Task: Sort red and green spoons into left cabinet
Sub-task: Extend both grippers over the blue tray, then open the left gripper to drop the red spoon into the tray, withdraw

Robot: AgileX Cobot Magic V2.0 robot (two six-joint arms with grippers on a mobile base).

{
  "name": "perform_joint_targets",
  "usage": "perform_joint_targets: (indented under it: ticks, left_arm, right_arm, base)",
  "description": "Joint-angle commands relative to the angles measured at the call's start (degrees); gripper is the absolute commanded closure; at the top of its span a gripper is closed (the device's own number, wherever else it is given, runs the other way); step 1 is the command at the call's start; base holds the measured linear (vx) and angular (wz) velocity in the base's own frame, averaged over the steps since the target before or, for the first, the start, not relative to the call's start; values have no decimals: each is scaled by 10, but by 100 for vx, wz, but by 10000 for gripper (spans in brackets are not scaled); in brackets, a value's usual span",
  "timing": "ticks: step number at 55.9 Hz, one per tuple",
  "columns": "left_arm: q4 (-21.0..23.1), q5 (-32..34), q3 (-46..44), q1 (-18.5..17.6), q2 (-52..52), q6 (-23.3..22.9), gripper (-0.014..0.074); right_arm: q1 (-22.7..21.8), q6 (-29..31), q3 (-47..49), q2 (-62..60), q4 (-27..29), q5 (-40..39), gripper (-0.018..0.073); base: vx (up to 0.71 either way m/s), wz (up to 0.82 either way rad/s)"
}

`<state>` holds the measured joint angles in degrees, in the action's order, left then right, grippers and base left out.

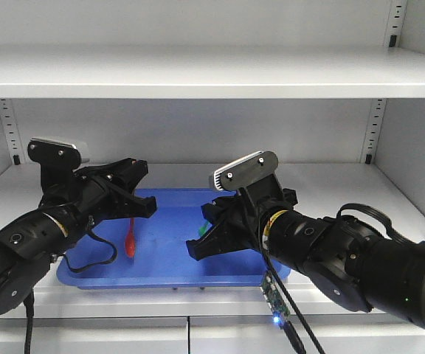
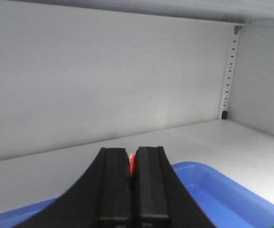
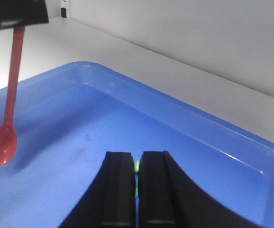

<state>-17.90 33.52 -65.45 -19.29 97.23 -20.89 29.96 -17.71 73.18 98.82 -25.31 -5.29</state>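
My left jaws (image 1: 140, 193) are clamped on the red spoon (image 1: 130, 240), bowl hanging just above the blue tray (image 1: 161, 258) on the cabinet shelf (image 1: 198, 77), and my right jaws (image 1: 206, 240) pinch the green spoon (image 3: 137, 176) low over that tray, so both drop inside.

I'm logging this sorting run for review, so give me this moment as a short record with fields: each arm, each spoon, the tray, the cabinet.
left gripper: shut on the red spoon's handle
red spoon: hanging bowl-down over the blue tray
right gripper: shut on the green spoon, low over the tray
green spoon: only a thin sliver shows between the fingers
blue tray: on the lower shelf of the cabinet, nothing seen lying in it
cabinet: pale grey, upper shelf above both arms
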Motion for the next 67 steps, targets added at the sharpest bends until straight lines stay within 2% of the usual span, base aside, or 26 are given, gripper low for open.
perform_joint_targets:
  ticks: [1, 12, 13, 14, 18, 23, 32, 36, 39, 46, 50, 53, 56, 59, 63, 67]
  left_arm:
    - [10, 44, -22, -1, -25, 1, 470]
    - [10, 33, -22, -1, -24, 1, 239]
    - [10, 28, -22, -1, -24, 1, 210]
    - [10, -1, -22, -1, -24, 20, 50]
    - [10, -8, -22, -1, -24, 29, -10]
    - [10, -8, -22, -1, -24, 29, -32]
    - [10, -7, -22, -1, -25, 28, -16]
    - [9, -14, -22, -1, -26, 46, -2]
    - [8, -27, -22, -1, -26, 95, 14]
    - [9, -93, -22, -1, -26, 259, 38]
    - [10, -107, -22, -1, -26, 298, 41]
    - [16, -103, -22, -1, -26, 290, 41]
    - [45, -95, -22, -1, -26, 261, 41]
    - [85, -85, -22, -1, -26, 209, 41]
    - [162, -77, -22, -1, -26, 117, 41]
    - [212, -79, -22, -1, -26, 20, 41]
  right_arm:
    - [-1, 3, 22, -27, 2, -15, 300]
    - [-7, 3, 22, -27, 2, 7, 44]
    - [-7, 3, 22, -27, 2, 6, 23]
    - [-14, 3, 22, -27, 2, -1, -57]
    - [-14, 4, 22, -27, 2, -2, -64]
    - [-13, 4, 21, -27, 2, -1, -57]
    - [-13, 3, 21, -27, 2, 0, -33]
    - [-13, 3, 21, -27, 2, 1, -16]
    - [-13, 3, 21, -27, 2, 1, -2]
    - [-13, 3, 21, -27, 2, 1, 24]
    - [-13, 3, 21, -27, 2, 1, 38]
    - [-13, 3, 21, -27, 2, 1, 46]
    - [-13, 3, 21, -27, 2, 1, 54]
    - [-13, 3, 21, -27, 2, 1, 62]
    - [-13, 3, 21, -27, 2, 1, 72]
    - [-13, 3, 21, -27, 2, 1, 82]
  base:
    - [0, 0]
    - [0, 0]
    - [0, 0]
    - [0, 0]
    - [0, 0]
    - [0, 0]
    - [0, 0]
    - [0, 0]
    - [0, 0]
    - [0, 0]
    - [0, 0]
    - [0, 0]
    - [0, 0]
    - [0, 0]
    - [0, 0]
    - [0, 0]
